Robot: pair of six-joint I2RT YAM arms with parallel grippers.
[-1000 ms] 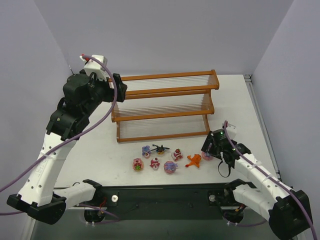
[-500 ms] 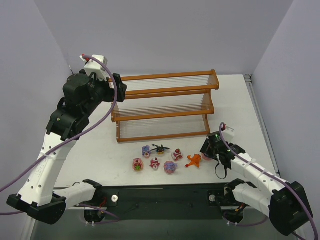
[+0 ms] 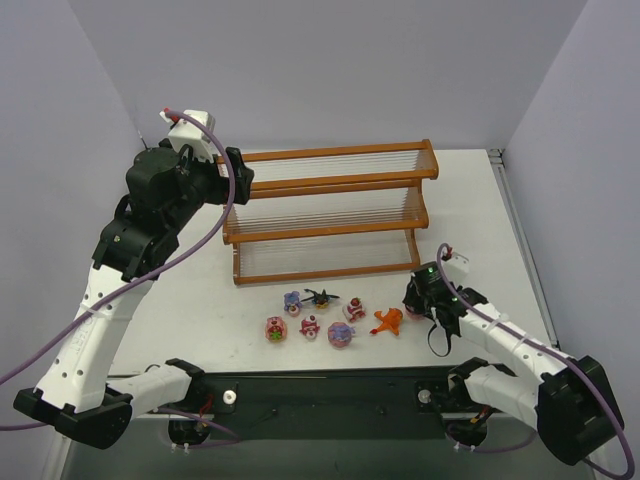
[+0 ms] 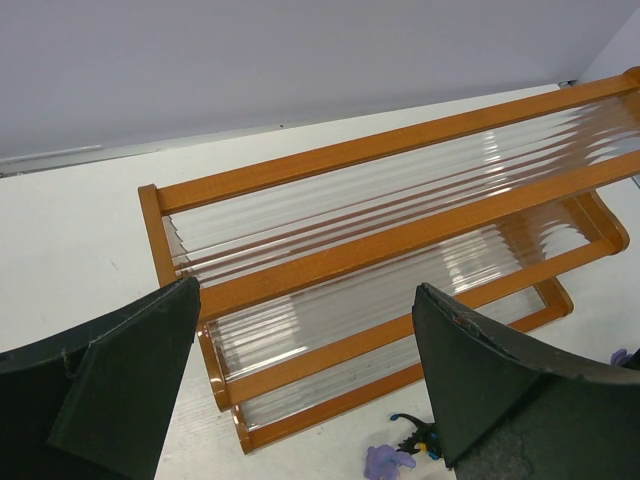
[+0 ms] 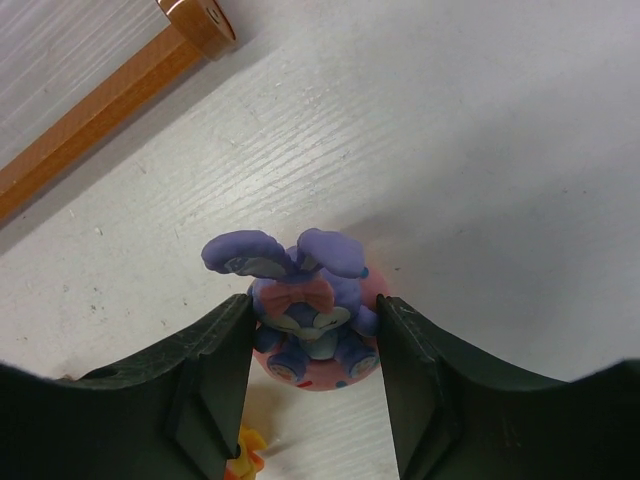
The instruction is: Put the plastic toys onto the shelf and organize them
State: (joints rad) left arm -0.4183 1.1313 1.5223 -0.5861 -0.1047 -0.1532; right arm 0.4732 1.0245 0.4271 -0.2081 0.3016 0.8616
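Observation:
A purple long-eared toy (image 5: 318, 282) on a pink base stands on the white table, and my right gripper (image 5: 315, 345) is shut on it, one finger against each side. In the top view that gripper (image 3: 418, 308) is low at the right end of the toy row. The row holds an orange toy (image 3: 387, 321), a black winged toy (image 3: 321, 297), another purple long-eared one (image 3: 292, 300) and round pink-red ones (image 3: 341, 335). The shelf (image 3: 330, 215) stands behind the row with bare tiers. My left gripper (image 4: 305, 290) hangs open high above the shelf's left end (image 4: 380, 240).
In the right wrist view the shelf's front corner (image 5: 190, 25) lies to the upper left and the orange toy (image 5: 248, 455) peeks out under the left finger. Grey walls close in the table (image 3: 470, 200) at the back and sides.
My right gripper's jaws have narrowed onto the purple long-eared toy, and the arm has shifted slightly. The left arm has stayed still.

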